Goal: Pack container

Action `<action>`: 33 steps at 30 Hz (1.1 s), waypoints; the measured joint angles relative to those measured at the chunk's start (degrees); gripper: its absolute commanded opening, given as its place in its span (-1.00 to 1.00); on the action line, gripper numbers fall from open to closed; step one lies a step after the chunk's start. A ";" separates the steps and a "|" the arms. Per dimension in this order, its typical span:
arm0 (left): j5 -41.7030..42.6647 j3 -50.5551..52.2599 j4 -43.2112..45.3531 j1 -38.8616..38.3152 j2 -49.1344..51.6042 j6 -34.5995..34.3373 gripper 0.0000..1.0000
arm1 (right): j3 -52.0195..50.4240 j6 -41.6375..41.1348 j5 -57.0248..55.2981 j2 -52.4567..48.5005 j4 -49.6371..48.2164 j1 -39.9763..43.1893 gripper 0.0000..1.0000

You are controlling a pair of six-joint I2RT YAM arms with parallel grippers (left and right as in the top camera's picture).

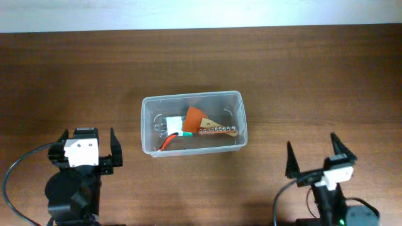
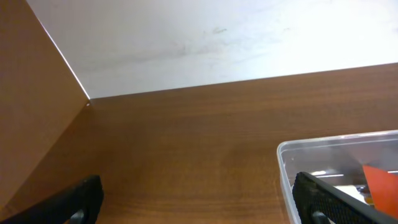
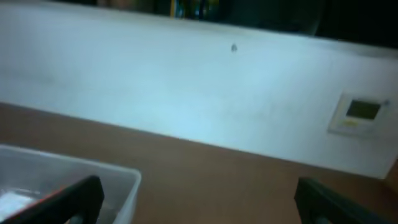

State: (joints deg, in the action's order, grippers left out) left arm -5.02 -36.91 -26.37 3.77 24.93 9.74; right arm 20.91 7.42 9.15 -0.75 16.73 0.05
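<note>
Finds the container (image 1: 191, 95) at the middle of the table (image 1: 75, 69), long axis running left to right, ahead of both arms and between them. Holds an orange piece (image 1: 196, 118), a white block (image 1: 173, 125) with a red wire (image 1: 168, 143), and a strip (image 1: 218, 130) studded with metal dots. Places the left end effector (image 1: 88, 132) off the near-left corner, released and carrying nothing; likewise the right end effector (image 1: 312, 143), splayed and bare, off the near-right side and somewhat farther away. Judges the left arm the nearer for a reach forward and to its right. From the left wrist, catches only a corner of the container (image 2: 283, 152) at lower right; from the right wrist, a blurred corner of the container (image 3: 118, 171) at lower left, plus a wall panel (image 3: 357, 115) unseen from overhead. Gives the full contents only from overhead.
</note>
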 measured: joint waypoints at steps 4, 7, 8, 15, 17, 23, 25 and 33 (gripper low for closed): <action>0.00 0.07 0.04 0.00 0.02 0.00 0.98 | -11.08 0.00 -0.50 -0.04 -14.01 -0.22 0.97; 0.00 0.07 0.04 0.00 0.02 0.00 0.99 | -16.96 -0.42 -1.16 -0.04 -19.26 -0.24 0.97; 0.00 0.07 0.04 0.00 0.02 0.00 0.99 | -18.58 -1.42 -1.92 -0.04 -20.17 -0.24 0.97; 0.00 0.07 0.04 0.00 0.02 0.00 0.99 | -20.33 -9.38 -9.73 -0.04 -14.86 -0.26 0.98; 0.00 0.07 0.04 0.00 0.02 0.00 0.99 | -20.33 -10.34 -10.32 -0.04 -13.49 -0.26 0.97; 0.00 0.07 0.04 0.00 0.02 0.00 0.98 | -20.33 -10.51 -9.27 -0.04 -12.63 -0.26 0.97; 0.00 0.07 0.04 0.00 0.02 0.00 0.98 | -20.33 -8.79 -7.58 -0.04 -12.70 -0.26 0.97; 0.00 0.07 0.04 0.00 0.02 0.00 0.99 | -20.33 -4.50 -4.52 -0.04 -12.92 -0.26 0.97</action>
State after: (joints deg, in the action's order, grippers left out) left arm -5.02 -36.84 -26.33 3.77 24.95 9.74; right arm 0.58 2.92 4.62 -0.80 3.81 -0.21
